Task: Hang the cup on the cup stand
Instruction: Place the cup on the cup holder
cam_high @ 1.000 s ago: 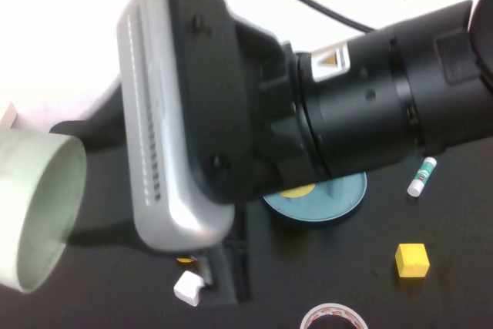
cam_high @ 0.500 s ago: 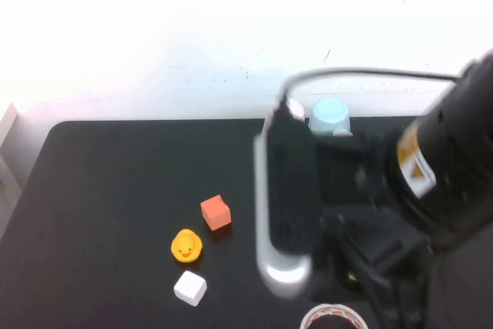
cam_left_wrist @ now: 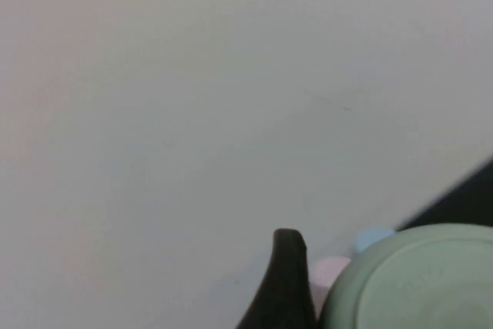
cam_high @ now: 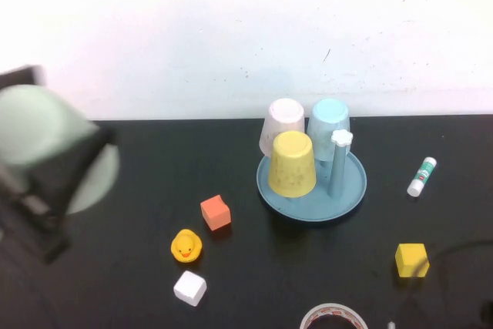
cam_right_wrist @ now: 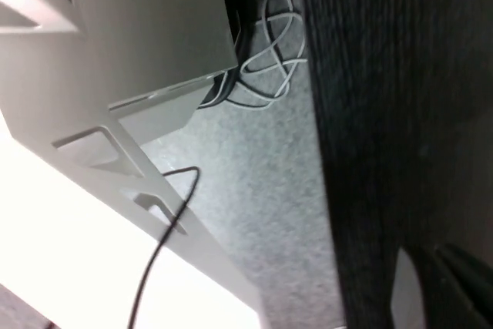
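The pale mint-green cup (cam_high: pixel 38 125) is held in the air at the far left of the high view, blurred, above the table's left end. My left gripper (cam_high: pixel 58 175) holds it with its jaws wide apart. In the left wrist view the cup's base (cam_left_wrist: pixel 420 283) fills the lower corner beside one black fingertip (cam_left_wrist: pixel 286 267). The light blue cup stand (cam_high: pixel 350 190) sits mid-table with a yellow cup (cam_high: pixel 292 163), a pink cup (cam_high: pixel 282 122) and a light blue cup (cam_high: pixel 329 125) on it. Its flower-tipped peg (cam_high: pixel 340 161) is bare. My right gripper is outside the high view; its wrist view shows one dark finger (cam_right_wrist: pixel 462 279) by the table edge.
An orange cube (cam_high: pixel 216 212), a yellow duck (cam_high: pixel 186 246) and a white cube (cam_high: pixel 189 287) lie left of the stand. A glue stick (cam_high: pixel 421 176) and a yellow cube (cam_high: pixel 412 260) lie to its right. A tape roll (cam_high: pixel 333 317) is at the front edge.
The right arm, which filled the high view, has pulled back out of it toward the lower right. The stand and its cups now show. The mint cup sits higher at the left.
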`<action>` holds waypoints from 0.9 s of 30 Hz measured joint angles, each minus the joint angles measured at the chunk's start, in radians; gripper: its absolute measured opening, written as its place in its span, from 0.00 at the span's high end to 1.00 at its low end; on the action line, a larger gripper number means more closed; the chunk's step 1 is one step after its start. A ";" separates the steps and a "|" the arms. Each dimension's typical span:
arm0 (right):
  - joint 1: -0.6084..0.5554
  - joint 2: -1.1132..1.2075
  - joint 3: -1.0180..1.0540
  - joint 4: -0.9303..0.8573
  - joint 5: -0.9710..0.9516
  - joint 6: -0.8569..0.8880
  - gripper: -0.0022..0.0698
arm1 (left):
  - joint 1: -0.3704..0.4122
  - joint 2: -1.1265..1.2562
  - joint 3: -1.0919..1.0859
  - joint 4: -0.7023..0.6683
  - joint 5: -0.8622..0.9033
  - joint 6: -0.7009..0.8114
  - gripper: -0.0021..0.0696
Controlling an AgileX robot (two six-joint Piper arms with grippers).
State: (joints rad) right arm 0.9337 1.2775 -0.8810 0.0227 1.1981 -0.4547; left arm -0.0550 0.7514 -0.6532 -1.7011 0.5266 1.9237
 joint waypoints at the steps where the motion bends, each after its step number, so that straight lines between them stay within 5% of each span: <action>1: 0.000 -0.010 0.023 0.000 -0.020 0.024 0.96 | 0.000 0.041 -0.012 0.002 0.047 0.039 0.20; 12: 0.000 -0.026 0.120 0.000 -0.013 0.170 0.97 | -0.046 0.487 -0.337 0.025 0.473 0.116 0.20; 27: 0.000 -0.026 0.120 0.000 0.003 0.182 0.97 | -0.485 0.992 -0.724 0.023 0.154 0.109 0.20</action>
State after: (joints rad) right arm 0.9337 1.2520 -0.7614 0.0227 1.2008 -0.2731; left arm -0.5398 1.7429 -1.3768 -1.6781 0.6804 2.0329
